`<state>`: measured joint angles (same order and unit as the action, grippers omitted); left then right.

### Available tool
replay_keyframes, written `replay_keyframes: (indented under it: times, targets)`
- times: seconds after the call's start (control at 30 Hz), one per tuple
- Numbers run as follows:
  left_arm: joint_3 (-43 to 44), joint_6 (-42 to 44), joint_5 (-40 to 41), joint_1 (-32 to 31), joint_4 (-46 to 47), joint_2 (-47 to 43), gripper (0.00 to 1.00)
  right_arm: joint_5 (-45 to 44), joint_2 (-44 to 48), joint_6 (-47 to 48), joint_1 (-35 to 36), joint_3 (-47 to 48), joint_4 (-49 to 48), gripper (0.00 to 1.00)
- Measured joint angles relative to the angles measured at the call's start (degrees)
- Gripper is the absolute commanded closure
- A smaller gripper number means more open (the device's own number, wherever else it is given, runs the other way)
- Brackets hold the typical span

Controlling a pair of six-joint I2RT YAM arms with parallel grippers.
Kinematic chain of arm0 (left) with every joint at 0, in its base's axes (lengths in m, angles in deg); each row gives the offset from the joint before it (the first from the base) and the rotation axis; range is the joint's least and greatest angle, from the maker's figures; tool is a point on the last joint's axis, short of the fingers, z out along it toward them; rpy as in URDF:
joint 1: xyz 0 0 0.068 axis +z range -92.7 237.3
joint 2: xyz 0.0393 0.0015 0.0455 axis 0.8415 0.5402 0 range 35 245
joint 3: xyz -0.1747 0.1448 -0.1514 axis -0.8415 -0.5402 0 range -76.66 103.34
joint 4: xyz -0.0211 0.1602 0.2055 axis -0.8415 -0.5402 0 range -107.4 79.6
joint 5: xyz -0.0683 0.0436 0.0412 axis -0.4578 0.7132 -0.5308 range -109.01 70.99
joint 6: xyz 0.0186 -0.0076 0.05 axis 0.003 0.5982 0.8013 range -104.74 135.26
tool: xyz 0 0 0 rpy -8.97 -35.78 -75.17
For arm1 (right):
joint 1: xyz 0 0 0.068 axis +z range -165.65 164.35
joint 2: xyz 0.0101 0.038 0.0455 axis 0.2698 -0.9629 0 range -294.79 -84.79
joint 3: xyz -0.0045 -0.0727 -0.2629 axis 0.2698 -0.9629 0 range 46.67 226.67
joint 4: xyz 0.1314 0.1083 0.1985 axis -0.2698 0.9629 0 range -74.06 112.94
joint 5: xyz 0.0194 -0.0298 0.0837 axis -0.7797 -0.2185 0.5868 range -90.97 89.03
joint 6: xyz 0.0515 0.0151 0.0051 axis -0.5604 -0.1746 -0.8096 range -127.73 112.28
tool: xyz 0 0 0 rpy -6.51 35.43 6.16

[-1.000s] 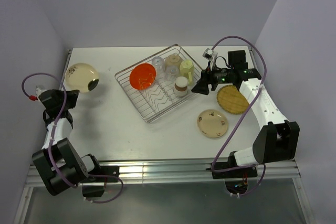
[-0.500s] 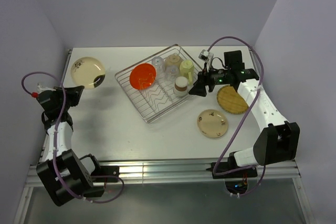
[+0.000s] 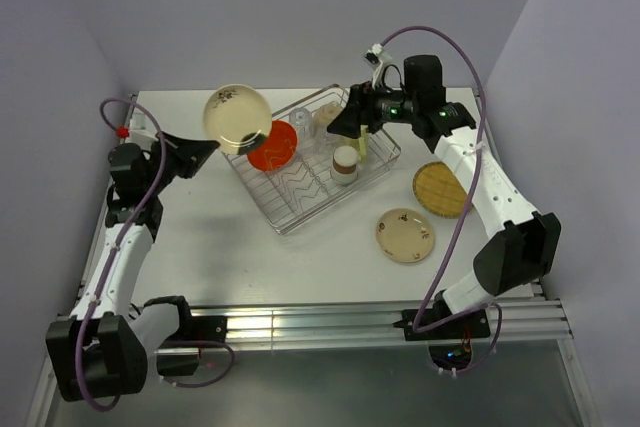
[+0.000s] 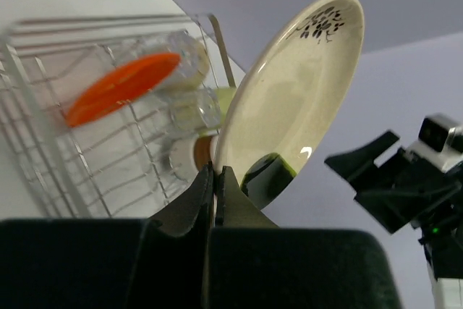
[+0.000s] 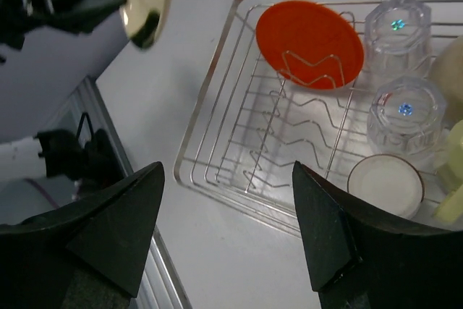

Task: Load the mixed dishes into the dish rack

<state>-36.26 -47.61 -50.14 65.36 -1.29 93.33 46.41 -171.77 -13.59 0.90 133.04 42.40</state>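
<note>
My left gripper (image 3: 212, 147) is shut on the lower rim of a cream speckled plate (image 3: 237, 119), held up on edge above the left side of the dish rack (image 3: 286, 228). In the left wrist view the fingertips (image 4: 215, 173) pinch the plate (image 4: 289, 99). The rack holds an orange plate (image 3: 275, 150) standing in the dividers, two clear glasses (image 5: 398, 27) (image 5: 405, 110), a brown-and-white cup (image 3: 345, 162) and a pale-green mug (image 3: 359, 137). My right gripper (image 3: 343, 122) hangs open and empty over the rack's far right part, its jaws (image 5: 226, 171) wide apart.
A yellow woven-pattern plate (image 3: 443, 189) and another cream speckled plate (image 3: 405, 235) lie on the table right of the rack. The rack's near dividers (image 5: 289, 135) are bare. Walls close in the table at the back and sides.
The left arm has lifted its cream plate from the table's far left and carried it up and right to the rack. The right gripper moved left over the rack and opened slightly wider.
</note>
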Motion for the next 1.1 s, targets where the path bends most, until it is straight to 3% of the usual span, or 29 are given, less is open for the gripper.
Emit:
replay_keyframes:
  times: [0.13,0.37,0.53,0.63,0.77,0.8,0.87,0.93,0.97,1.1]
  targets:
    - [0.1,-0.8,2.0,-8.6,0.3,0.3,1.0,-8.0,-0.4,-6.2,3.3,2.6,-3.5,0.15]
    - [0.1,-1.9,5.6,-18.6,1.9,2.8,1.0,-12.3,-1.9,-12.3,5.8,4.9,-7.0,0.13]
    - [0.1,-2.5,7.2,-22.3,3.5,4.4,1.0,-13.8,-3.8,-13.2,7.8,4.9,-8.1,0.21]
    - [0.1,-2.6,7.8,-23.3,3.9,4.7,1.0,-13.7,-6.4,-13.6,8.6,4.9,-8.0,0.31]
    - [0.1,-2.6,8.5,-23.9,4.4,4.9,1.0,-13.3,-10.0,-13.6,9.4,4.9,-7.5,0.57]
    - [0.1,-2.5,8.7,-24.0,4.5,4.9,1.0,-13.0,-10.7,-13.6,9.6,4.9,-7.4,0.71]
    - [0.1,-2.2,9.3,-24.0,4.1,4.9,1.0,-12.2,-11.3,-13.9,9.7,4.9,-7.1,0.87]
    - [0.0,-2.0,10.4,-23.9,2.7,4.9,0.98,-10.0,-11.2,-14.0,9.8,5.3,-7.5,0.95]
    - [0.0,-1.8,10.5,-24.0,2.5,5.0,0.89,-9.9,-11.2,-13.3,9.9,5.6,-7.7,1.0]
    - [0.0,-0.5,11.0,-24.1,2.6,4.0,0.51,-8.5,-11.2,-11.0,9.8,5.6,-7.9,1.0]
